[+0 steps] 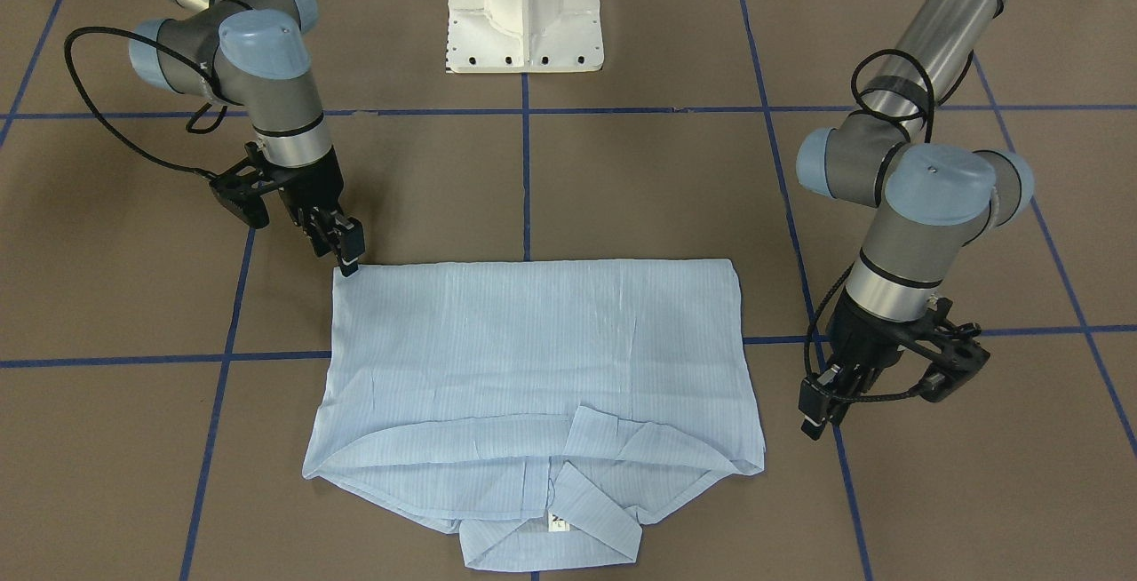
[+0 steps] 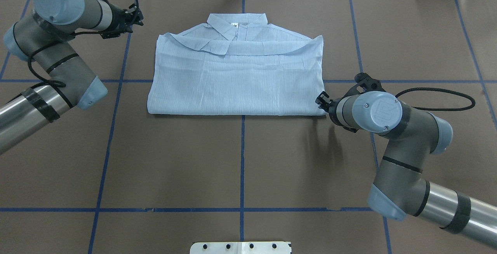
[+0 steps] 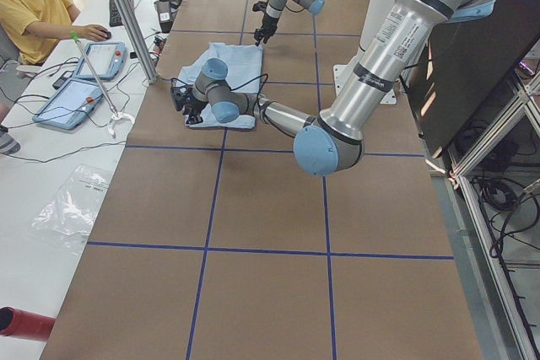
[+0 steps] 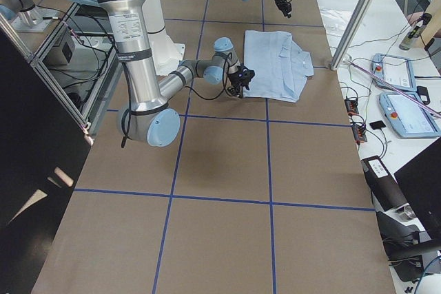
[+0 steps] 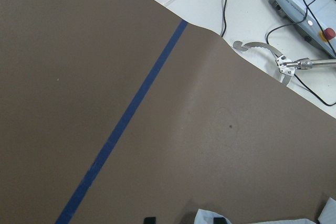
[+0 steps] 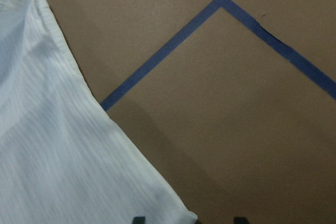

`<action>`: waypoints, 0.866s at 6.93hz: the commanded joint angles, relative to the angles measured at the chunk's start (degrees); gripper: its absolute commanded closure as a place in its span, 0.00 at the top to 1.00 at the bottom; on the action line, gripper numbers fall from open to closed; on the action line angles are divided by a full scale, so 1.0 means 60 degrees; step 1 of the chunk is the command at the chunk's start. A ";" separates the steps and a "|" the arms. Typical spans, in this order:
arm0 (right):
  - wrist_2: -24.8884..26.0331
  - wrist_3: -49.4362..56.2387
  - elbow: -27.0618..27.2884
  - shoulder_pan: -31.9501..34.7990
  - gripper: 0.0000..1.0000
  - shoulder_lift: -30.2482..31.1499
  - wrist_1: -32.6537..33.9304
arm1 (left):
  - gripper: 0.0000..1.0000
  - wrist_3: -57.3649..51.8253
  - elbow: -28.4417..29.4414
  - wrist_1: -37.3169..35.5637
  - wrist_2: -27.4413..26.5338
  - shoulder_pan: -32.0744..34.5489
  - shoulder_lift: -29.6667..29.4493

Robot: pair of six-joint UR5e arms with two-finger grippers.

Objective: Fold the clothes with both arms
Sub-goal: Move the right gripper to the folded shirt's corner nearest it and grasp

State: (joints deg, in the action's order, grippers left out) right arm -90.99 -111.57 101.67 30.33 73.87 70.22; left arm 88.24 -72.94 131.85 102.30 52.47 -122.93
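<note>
The light blue striped shirt (image 1: 533, 341) lies flat on the brown table, folded into a wide rectangle. Its collar and neck label point away from the robot base, as the overhead view (image 2: 237, 79) also shows. My right gripper (image 1: 349, 254) is low at the shirt's corner on the base side (image 2: 320, 101). In the right wrist view its fingertips (image 6: 138, 219) stand apart with the shirt corner (image 6: 63, 156) between them. My left gripper (image 1: 815, 417) hangs above bare table beside the shirt's collar end (image 2: 138, 17), open and empty.
The white pedestal base (image 1: 524, 8) stands at the table's robot side. Blue tape lines (image 2: 242, 160) grid the brown table. A white side table with teach pendants (image 4: 400, 94) and a seated person (image 3: 34, 6) lie beyond the far edge, behind metal posts (image 3: 126, 14).
</note>
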 commanded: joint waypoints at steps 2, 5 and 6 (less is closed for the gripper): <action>0.0062 -0.0008 -0.0084 -0.0163 0.63 -0.0050 0.0001 | 0.47 -0.0015 -0.0001 -0.0016 -0.0015 0.0000 0.0010; 0.0091 0.0006 -0.0274 -0.0207 0.61 -0.0095 -0.0013 | 0.47 -0.0015 -0.0001 -0.0016 -0.0015 0.0000 0.0010; 0.0091 0.0006 -0.0405 -0.0192 0.61 -0.0312 0.0001 | 0.47 -0.0015 -0.0001 -0.0016 -0.0029 0.0000 0.0010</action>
State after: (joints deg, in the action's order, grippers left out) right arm -90.48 -111.56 100.08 29.16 73.04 70.18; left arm 88.15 -72.95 131.75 102.20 52.47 -122.88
